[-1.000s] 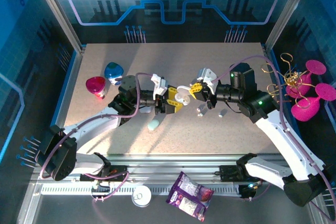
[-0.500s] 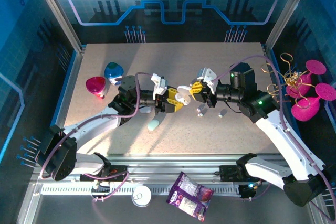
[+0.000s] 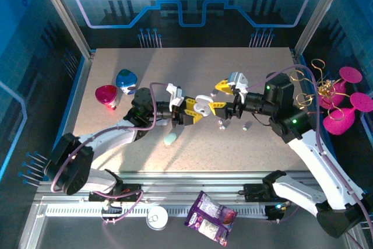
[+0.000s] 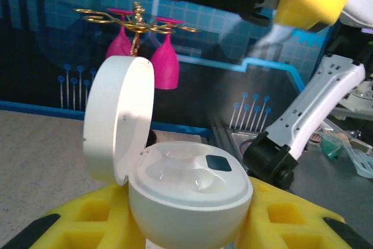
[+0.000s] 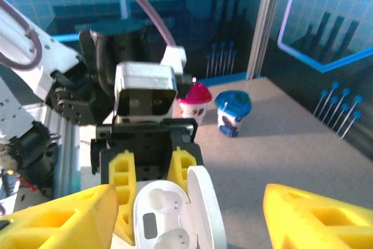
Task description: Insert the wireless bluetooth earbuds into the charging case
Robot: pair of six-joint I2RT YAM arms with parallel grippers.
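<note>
The wells of the charging case [image 5: 166, 218] are empty, and its lid [image 4: 116, 118] stands swung open, upright on its hinge. The case is pinched low on its body between the yellow fingers [image 5: 122, 182] of the left jaws, which are closed on it and hold it over the middle of the desk [image 3: 175, 62].

Facing it from the other side, the right jaws stand wide apart with nothing between them, one yellow finger [image 3: 222, 86] above the case's open face and the other [image 3: 216, 106] just beside it.

On the desk below the right jaws lie two loose earbuds [image 3: 221, 123], small and whitish, near each other. A mint case [image 3: 170, 139] lies closed on the desk close under the left arm [image 3: 111, 135].

Toward the far left corner stand a red-lidded cup [image 3: 106, 95] and a blue-lidded cup [image 3: 126, 80], side by side. Off the desk's right edge, pink glasses [image 3: 344, 106] hang on a gold wire rack [image 3: 319, 86].
</note>
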